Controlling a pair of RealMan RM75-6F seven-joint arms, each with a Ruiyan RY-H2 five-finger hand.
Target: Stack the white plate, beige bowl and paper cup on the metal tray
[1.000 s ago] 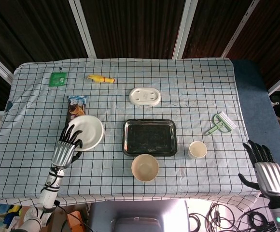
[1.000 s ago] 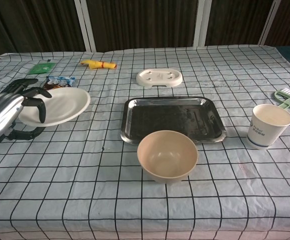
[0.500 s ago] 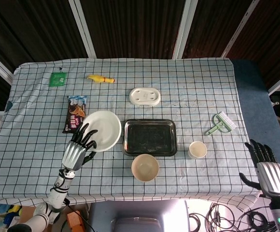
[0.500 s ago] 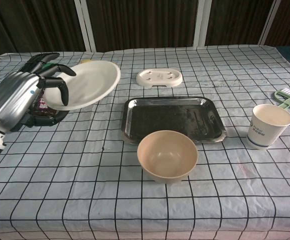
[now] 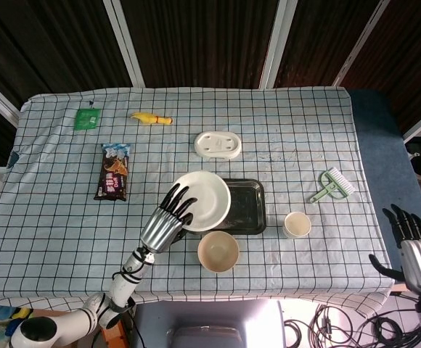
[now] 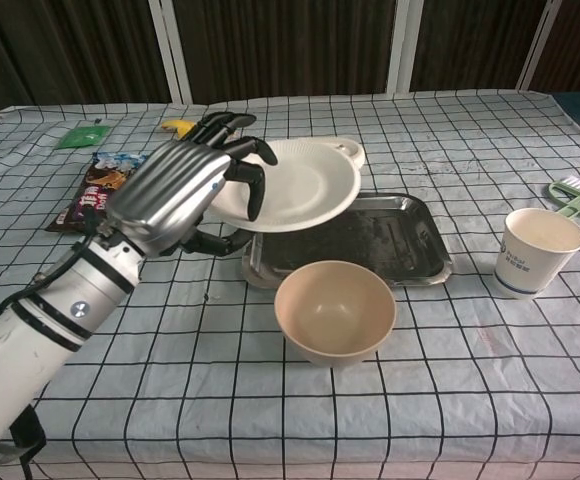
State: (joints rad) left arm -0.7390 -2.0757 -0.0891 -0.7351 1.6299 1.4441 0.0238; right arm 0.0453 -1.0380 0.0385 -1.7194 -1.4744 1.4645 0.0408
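My left hand (image 5: 168, 219) (image 6: 185, 190) grips the white plate (image 5: 202, 200) (image 6: 295, 185) by its left rim and holds it in the air over the left part of the metal tray (image 5: 246, 206) (image 6: 385, 237). The beige bowl (image 5: 218, 251) (image 6: 335, 309) stands on the cloth just in front of the tray. To the tray's right stands the paper cup (image 5: 297, 224) (image 6: 536, 251). My right hand (image 5: 415, 250) hangs off the table's right front corner, fingers spread, holding nothing; the chest view does not show it.
A white soap dish (image 5: 217, 144) (image 6: 350, 149) lies behind the tray, partly hidden by the plate in the chest view. A snack packet (image 5: 113, 172) (image 6: 94, 186) is at the left, a yellow toy (image 5: 151, 117) and green packet (image 5: 87, 117) at the back left, a green brush (image 5: 332, 184) (image 6: 579, 194) at the right.
My left hand has lifted the white plate off the cloth and carried it right, from beside the snack packet to above the tray's left part. My right hand has drifted slightly up and right.
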